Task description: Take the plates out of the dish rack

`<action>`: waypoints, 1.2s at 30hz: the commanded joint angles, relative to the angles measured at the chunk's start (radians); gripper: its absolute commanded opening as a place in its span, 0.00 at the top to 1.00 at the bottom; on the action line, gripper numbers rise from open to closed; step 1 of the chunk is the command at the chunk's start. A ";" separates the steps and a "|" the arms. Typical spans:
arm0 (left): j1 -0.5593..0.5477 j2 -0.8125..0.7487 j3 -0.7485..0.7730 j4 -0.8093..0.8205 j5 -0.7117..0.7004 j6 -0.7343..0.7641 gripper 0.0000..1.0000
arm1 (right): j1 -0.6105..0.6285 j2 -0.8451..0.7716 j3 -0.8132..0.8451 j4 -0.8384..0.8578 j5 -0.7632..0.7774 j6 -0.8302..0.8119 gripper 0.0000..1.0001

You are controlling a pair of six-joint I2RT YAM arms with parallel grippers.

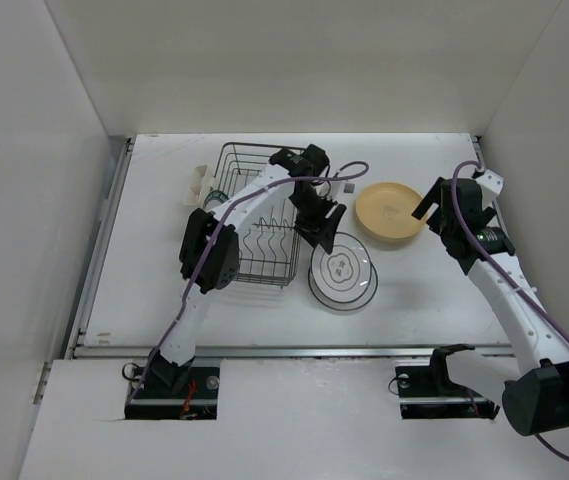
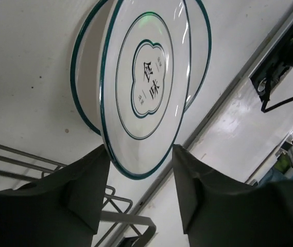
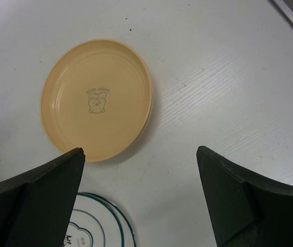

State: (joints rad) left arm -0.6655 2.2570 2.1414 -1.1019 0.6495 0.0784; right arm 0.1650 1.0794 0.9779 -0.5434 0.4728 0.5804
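— Looking at the left gripper (image 2: pixel 140 148): is it pinching anything?

— No. Its fingers stand spread, and the near rim of the upper white plate (image 2: pixel 146 87) lies between them (whether a pad touches that rim, I cannot tell). That plate rests a little offset on the lower white plate (image 2: pixel 84 77). Both are on the table (image 1: pixel 164 290), just to the right of the dish rack (image 1: pixel 254 215).

— And the right gripper (image 3: pixel 140 152)?

— Spread wide with nothing between the fingers. It hovers over the table beside the tan-orange plate (image 3: pixel 97 98), which lies flat, farther back and to the right of the white pair.

— The rack itself?

— Its wire prongs show beneath the left arm, with a cream attachment (image 1: pixel 199 183) on its far-left side.
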 commanded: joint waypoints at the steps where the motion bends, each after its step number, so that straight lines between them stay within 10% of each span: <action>1: -0.032 0.010 0.003 -0.073 -0.016 0.064 0.50 | 0.007 -0.010 -0.002 0.000 0.017 0.007 0.05; 17: -0.118 -0.230 0.115 -0.116 -0.827 0.049 0.00 | 0.007 -0.001 0.008 0.010 0.017 0.007 0.05; 25: 0.064 -0.485 -0.052 -0.078 -0.988 0.048 0.00 | 0.016 0.008 0.008 0.028 -0.025 0.007 0.05; 36: 0.352 -0.430 -0.216 -0.114 -0.875 -0.014 0.16 | 0.016 0.017 0.008 0.037 -0.034 0.007 0.05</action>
State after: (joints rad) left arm -0.3450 1.8030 1.9427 -1.1816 -0.2611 0.0856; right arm 0.1719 1.1015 0.9775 -0.5415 0.4400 0.5804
